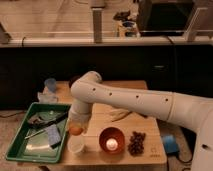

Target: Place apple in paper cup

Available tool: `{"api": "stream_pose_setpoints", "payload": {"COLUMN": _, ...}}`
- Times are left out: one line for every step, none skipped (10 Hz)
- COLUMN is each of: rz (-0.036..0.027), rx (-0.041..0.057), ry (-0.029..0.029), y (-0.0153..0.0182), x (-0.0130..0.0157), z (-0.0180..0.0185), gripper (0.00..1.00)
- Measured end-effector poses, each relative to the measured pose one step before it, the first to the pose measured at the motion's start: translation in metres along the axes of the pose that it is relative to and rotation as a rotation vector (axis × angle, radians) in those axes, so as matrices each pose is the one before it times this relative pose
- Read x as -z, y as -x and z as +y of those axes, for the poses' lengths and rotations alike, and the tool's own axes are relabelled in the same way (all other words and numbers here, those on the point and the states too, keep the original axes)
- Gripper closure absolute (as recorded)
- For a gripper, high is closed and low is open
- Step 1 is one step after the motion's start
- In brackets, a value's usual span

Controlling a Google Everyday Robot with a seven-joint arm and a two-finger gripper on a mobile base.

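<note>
High frontal view over table [122,152]

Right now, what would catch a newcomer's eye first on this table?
The big white arm sweeps across the wooden table, its gripper carrying the apple just above the paper cup at the front edge. Beside the cup sits an orange-brown bowl holding a white ball, with a green tray at left.
</note>
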Motion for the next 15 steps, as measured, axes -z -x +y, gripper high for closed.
{"api": "stream_pose_setpoints", "payload": {"rz": -0.01579, "rx": 0.01591, "ry": 0.00038, "y": 0.01313, "x": -0.00388, "z": -0.00331, "gripper": 0.40}}
{"api": "stream_pose_setpoints", "payload": {"rz": -0.01368, "rx": 0.00381, "ry": 0.00093, "y": 0.01578, "x": -0.00442, "z": -0.00084, "gripper": 0.29}}
{"api": "stream_pose_setpoints", "payload": {"rz": -0.01000, "rx": 0.00351, "ry": 0.00222, "y": 0.01182, "x": -0.00373, "z": -0.00080, "gripper": 0.22}}
{"api": "stream_pose_setpoints", "payload": {"rz": -0.00950, "rx": 0.00331, "ry": 0.00202, "y": 0.00894, "x": -0.00370, "z": -0.00127, "gripper": 0.20}}
{"api": "stream_pose_setpoints", "payload": {"rz": -0.00926, "rx": 0.00238, "ry": 0.00200, "y": 0.00795, "x": -0.00377, "z": -0.00137, "gripper": 0.20}}
{"api": "stream_pose_setpoints", "payload": {"rz": -0.00428, "rx": -0.00183, "ry": -0.00047, "y": 0.00507, "x": -0.00256, "z": -0.00034, "gripper": 0.20}}
{"api": "stream_pose_setpoints", "payload": {"rz": -0.00021, "rx": -0.00622, "ry": -0.00370, "y": 0.00344, "x": -0.00219, "z": -0.00055, "gripper": 0.20}}
{"api": "stream_pose_setpoints", "payload": {"rz": 0.00528, "rx": -0.00828, "ry": -0.00775, "y": -0.00035, "x": -0.00188, "z": -0.00164, "gripper": 0.20}}
{"api": "stream_pose_setpoints", "payload": {"rz": 0.01021, "rx": -0.01033, "ry": -0.00825, "y": -0.00424, "x": -0.00148, "z": -0.00134, "gripper": 0.20}}
{"api": "stream_pose_setpoints", "payload": {"rz": 0.00716, "rx": -0.00823, "ry": -0.00526, "y": -0.00445, "x": -0.00051, "z": -0.00040, "gripper": 0.20}}
{"api": "stream_pose_setpoints", "payload": {"rz": 0.01110, "rx": -0.01347, "ry": -0.00582, "y": -0.00569, "x": 0.00025, "z": -0.00058, "gripper": 0.20}}
{"api": "stream_pose_setpoints", "payload": {"rz": 0.01170, "rx": -0.01775, "ry": -0.00827, "y": -0.00607, "x": 0.00065, "z": 0.00001, "gripper": 0.20}}
{"api": "stream_pose_setpoints", "payload": {"rz": 0.00955, "rx": -0.01924, "ry": -0.01458, "y": -0.00357, "x": 0.00347, "z": 0.00231, "gripper": 0.20}}
{"api": "stream_pose_setpoints", "payload": {"rz": 0.00572, "rx": -0.01294, "ry": -0.01098, "y": -0.00213, "x": 0.00263, "z": 0.00209, "gripper": 0.20}}
{"api": "stream_pose_setpoints", "payload": {"rz": 0.01299, "rx": -0.02876, "ry": -0.02441, "y": -0.00468, "x": 0.00567, "z": 0.00442, "gripper": 0.20}}
